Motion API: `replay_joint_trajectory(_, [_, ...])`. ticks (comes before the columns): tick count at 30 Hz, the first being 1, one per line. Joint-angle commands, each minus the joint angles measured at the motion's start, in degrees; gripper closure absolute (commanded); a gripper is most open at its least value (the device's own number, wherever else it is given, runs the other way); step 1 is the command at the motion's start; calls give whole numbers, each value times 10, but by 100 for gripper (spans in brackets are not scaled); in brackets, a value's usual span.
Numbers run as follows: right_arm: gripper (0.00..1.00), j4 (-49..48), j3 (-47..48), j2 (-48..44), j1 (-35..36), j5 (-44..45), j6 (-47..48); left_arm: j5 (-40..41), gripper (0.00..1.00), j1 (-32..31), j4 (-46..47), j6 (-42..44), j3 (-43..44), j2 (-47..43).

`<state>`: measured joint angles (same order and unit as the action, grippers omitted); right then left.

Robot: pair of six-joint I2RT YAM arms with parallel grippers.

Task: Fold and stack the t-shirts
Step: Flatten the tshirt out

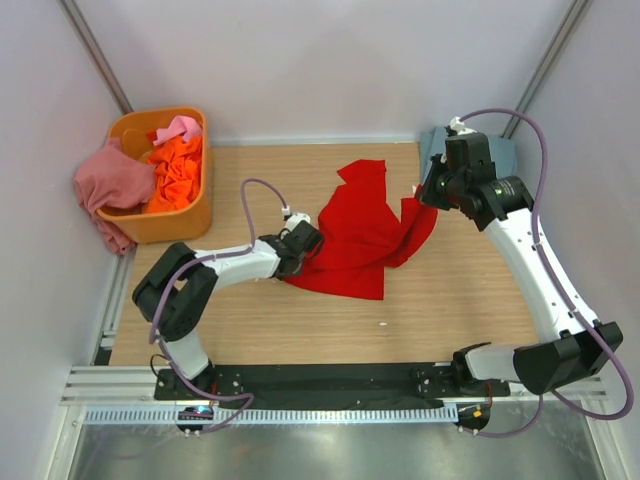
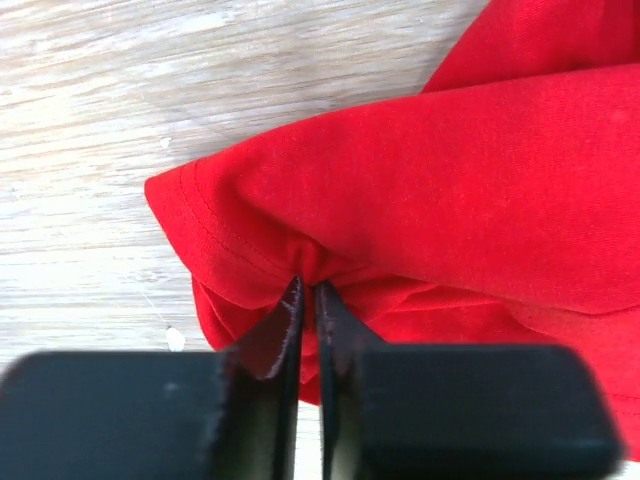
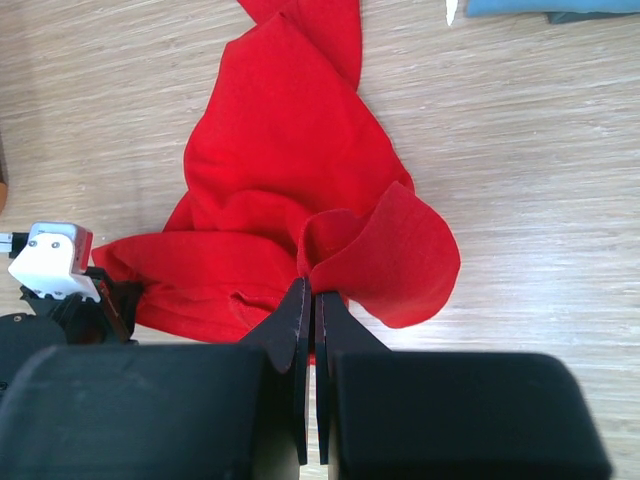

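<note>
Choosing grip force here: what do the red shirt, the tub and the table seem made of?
Red shirt: soft matte cloth, probably cotton knit; it bunches, with a stitched hem. Tub: smooth orange plastic, seemingly rigid. Table: pale wood grain, perhaps laminate, matte.

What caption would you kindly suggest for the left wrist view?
Left gripper pinching the red t-shirt near its hemmed edge on the wooden table.

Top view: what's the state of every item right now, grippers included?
Bright red cloth t-shirt: unfolded, rumpled on the table.
Left gripper: shut on its edge.
Right gripper: shut on another edge.
Orange plastic tub: part full; dusty rose shirt draped over rim.
Grey-blue shirt: lying flat, far right corner.
</note>
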<state>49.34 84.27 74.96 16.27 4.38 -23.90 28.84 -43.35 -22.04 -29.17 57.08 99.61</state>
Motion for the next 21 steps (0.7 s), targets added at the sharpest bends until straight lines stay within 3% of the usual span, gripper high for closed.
replay_joint_trajectory(1, [99,-10,5,-7,2,5,10,7,100,0,17,4,10,-10])
replay_joint_trajectory(6, [99,-7,12,-6,2,10,12,4,100,1,-21,-8,28,-56])
replay_joint_trajectory(10, [99,12,48,-2,2,26,23,14,100,1,-128,-24,79,-113])
replay_joint_trajectory(21, [99,70,285,-12,2,39,71,17,100,1,-349,57,259,-308])
